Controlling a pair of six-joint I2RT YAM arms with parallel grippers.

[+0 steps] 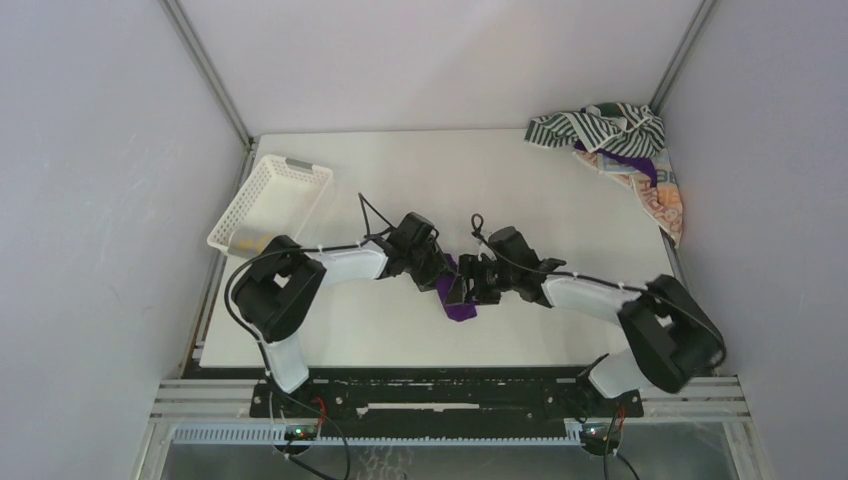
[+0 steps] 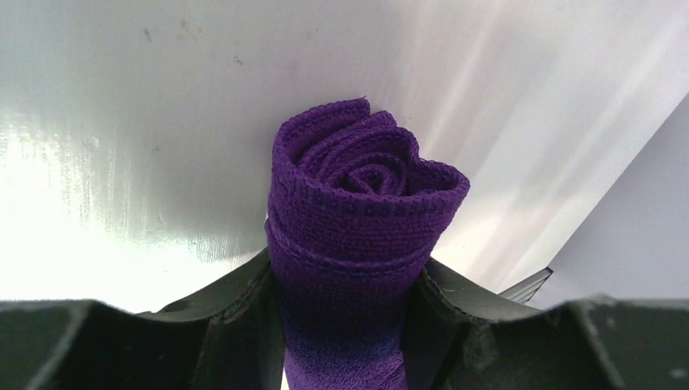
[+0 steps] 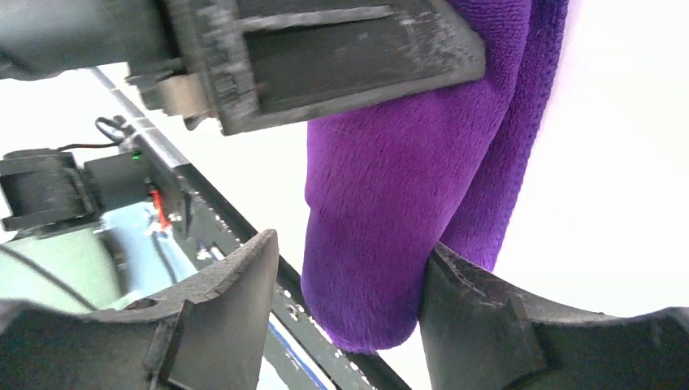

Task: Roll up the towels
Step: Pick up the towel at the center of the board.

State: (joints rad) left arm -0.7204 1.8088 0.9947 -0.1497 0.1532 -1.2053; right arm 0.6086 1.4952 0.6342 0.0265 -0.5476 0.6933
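The purple towel [image 1: 458,300] is rolled into a tight cylinder at the table's middle front. My left gripper [image 1: 440,278] is shut on it. In the left wrist view both fingers press the roll [image 2: 366,203] between them at my left gripper [image 2: 345,280], and the spiral end faces away. My right gripper [image 1: 470,285] is open around the roll's lower end [image 3: 390,187]. Its right finger [image 3: 479,317] touches the cloth and its left finger [image 3: 227,309] stands apart. The green-and-white striped towel [image 1: 600,125] and the orange/beige patterned towel [image 1: 665,200] lie heaped at the back right corner.
A white lattice basket [image 1: 285,180] stands at the back left, with something yellowish [image 1: 248,240] at its near end. A bit of purple cloth [image 1: 632,160] shows in the back right heap. The left gripper's finger [image 3: 325,57] crosses the top of the right wrist view.
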